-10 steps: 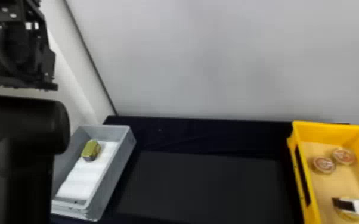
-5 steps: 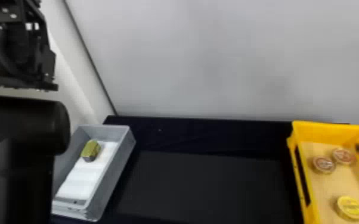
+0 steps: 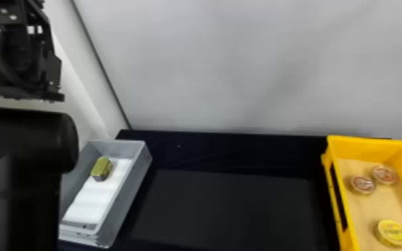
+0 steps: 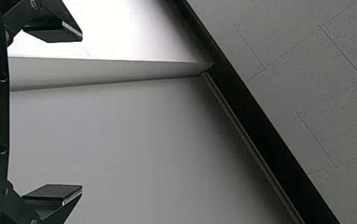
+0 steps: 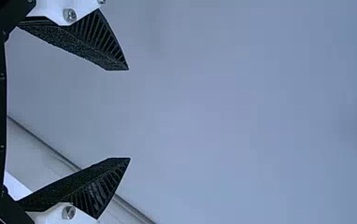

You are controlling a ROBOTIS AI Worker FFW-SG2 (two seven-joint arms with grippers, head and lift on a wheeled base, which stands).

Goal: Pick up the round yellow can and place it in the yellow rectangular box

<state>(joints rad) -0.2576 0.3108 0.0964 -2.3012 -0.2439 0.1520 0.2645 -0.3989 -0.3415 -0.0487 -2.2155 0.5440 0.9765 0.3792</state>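
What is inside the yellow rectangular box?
On its tan floor, the yellow rectangular box holds the round yellow can and, farther from the robot, two round red-topped cans. Whatever lies beneath the cans is covered, and the box's near end is cut off.

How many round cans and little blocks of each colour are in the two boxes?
Round yellow can: 1
Round red-topped cans: 2
Yellow-green block with cut-off corners: 1
Total: 4

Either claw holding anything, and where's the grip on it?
Nothing held: left claw and right claw are both open with empty gaps.
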